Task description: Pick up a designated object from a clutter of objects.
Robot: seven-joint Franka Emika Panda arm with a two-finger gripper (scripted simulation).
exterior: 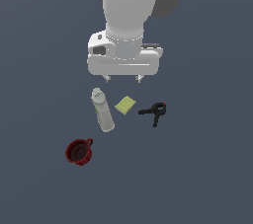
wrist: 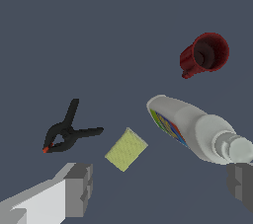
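in the exterior view the claw (exterior: 123,78) hangs above the dark counter (exterior: 207,168), its two short fingertips spread apart with nothing between them. the black spring clamp (exterior: 155,112) lies below the claw and off toward the exterior view's right, its orange-red tip pointing away from the other items. just under the claw sits the yellow-green flat block (exterior: 125,105), between the clamp and the whitish-grey bottle (exterior: 103,111), which stands upright. the dark red handled cup (exterior: 79,151) is well apart from the claw, toward the exterior view's left.

in the wrist view both grey fingers (wrist: 79,189) show at the frame's edge, wide apart and empty. the clamp (wrist: 66,130) lies near one finger, forked handles splayed, clear of the block (wrist: 126,149). the bottle (wrist: 197,129) shows a coloured label, its cap near the other finger. the cup (wrist: 205,54) lies beyond it.
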